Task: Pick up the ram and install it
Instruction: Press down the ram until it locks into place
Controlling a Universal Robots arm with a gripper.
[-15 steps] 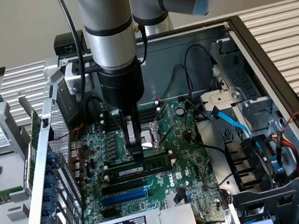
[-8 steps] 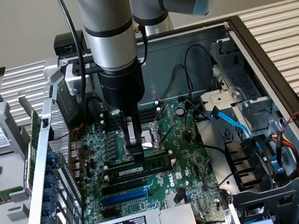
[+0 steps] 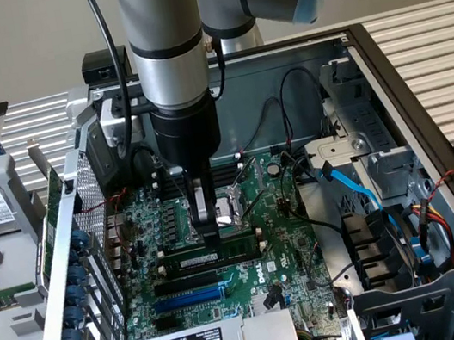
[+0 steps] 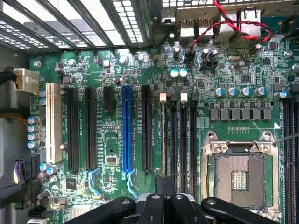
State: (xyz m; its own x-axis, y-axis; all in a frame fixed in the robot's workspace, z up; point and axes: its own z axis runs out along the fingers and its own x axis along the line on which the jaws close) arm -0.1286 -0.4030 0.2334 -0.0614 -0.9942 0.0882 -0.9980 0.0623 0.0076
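The hand (image 3: 210, 236) is pressed together, pushing down on the ram (image 3: 217, 256) in its slot on the motherboard (image 3: 281, 257). If the ram sits crooked, pushing could bend it.

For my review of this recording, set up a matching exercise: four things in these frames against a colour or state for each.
Things:
1. thin ram stick
2. long plastic expansion slot among the black ones
3. square processor socket
4. gripper

Colour or state:
A. blue
B. silver-framed
C. shut
D. green with a white label strip

Pairs: 1-D; 2-A; 3-B; 4-C
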